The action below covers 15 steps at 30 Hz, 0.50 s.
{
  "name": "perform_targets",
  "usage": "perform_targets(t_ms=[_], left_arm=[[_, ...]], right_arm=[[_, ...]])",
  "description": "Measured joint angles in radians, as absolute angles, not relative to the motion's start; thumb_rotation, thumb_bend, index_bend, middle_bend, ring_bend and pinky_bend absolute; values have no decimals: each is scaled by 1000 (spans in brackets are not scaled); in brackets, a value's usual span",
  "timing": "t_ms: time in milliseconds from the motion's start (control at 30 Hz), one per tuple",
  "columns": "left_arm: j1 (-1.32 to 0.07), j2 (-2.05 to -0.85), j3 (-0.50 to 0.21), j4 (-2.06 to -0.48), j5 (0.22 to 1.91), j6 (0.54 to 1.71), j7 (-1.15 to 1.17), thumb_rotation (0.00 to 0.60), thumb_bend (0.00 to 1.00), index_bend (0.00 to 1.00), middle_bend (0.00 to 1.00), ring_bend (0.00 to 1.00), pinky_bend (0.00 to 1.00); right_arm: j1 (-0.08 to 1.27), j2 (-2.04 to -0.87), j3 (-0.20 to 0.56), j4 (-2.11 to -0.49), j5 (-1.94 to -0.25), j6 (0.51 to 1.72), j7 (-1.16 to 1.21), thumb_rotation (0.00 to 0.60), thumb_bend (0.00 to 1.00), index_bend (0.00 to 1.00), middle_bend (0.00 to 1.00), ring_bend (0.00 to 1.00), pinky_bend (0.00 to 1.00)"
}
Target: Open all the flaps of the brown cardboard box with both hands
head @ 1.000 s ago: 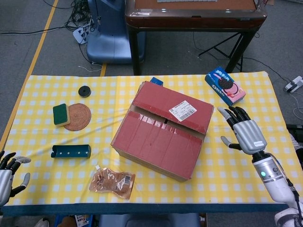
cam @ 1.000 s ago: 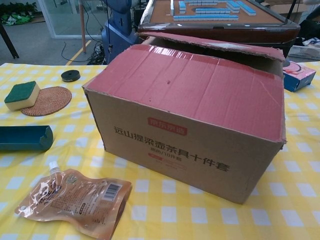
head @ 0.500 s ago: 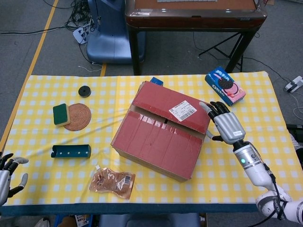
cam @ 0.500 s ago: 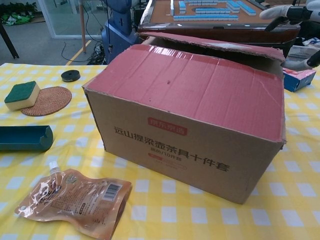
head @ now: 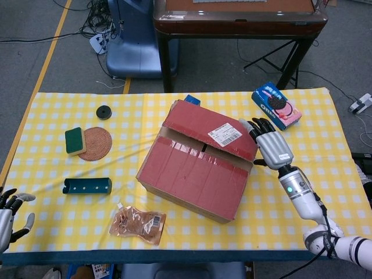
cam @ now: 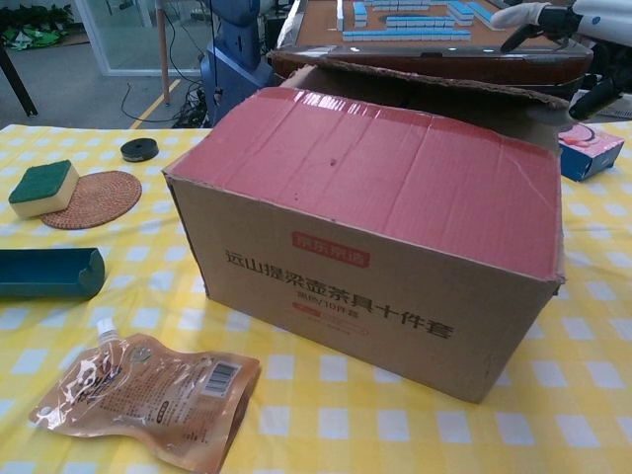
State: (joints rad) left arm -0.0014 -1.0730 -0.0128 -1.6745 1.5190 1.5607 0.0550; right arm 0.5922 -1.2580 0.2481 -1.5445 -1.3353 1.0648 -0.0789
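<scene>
The brown cardboard box [head: 195,171] with a reddish top stands mid-table, turned at an angle. Its near flap [cam: 375,173] lies flat. The far flap [head: 209,131], which carries a white label, is tilted up a little along its seam edge [cam: 425,84]. My right hand [head: 270,146] is at the box's right side, fingers [head: 251,128] stretched out and apart against the far flap's right edge; it holds nothing. The chest view shows this hand [cam: 578,25] at the top right. My left hand [head: 9,216] hovers open at the table's near left corner, far from the box.
A blue cookie box [head: 276,104] lies behind the right hand. To the left are a green sponge [head: 75,140], a woven coaster [head: 96,144], a black disc [head: 104,111], a teal holder [head: 87,186] and a brown pouch [head: 138,224]. A dark table [head: 238,17] stands beyond.
My right hand has moved left from open table to the far flap's right edge. That flap has risen slightly. The left hand has barely shifted.
</scene>
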Motion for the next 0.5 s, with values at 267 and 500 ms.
perform_targets(t_ms=[267, 500], left_arm=[[0, -1072, -13, -1672, 1521, 1562, 49, 600, 437, 416, 319, 156, 0], [3, -1070, -16, -1670, 1520, 1567, 44, 600, 437, 416, 319, 156, 0]], right_arm=[[610, -1270, 286, -1503, -1302, 1083, -55, 600, 325, 5, 154, 73, 74], [645, -1285, 340, -1453, -1242, 1084, -45, 600, 325, 5, 154, 73, 74]])
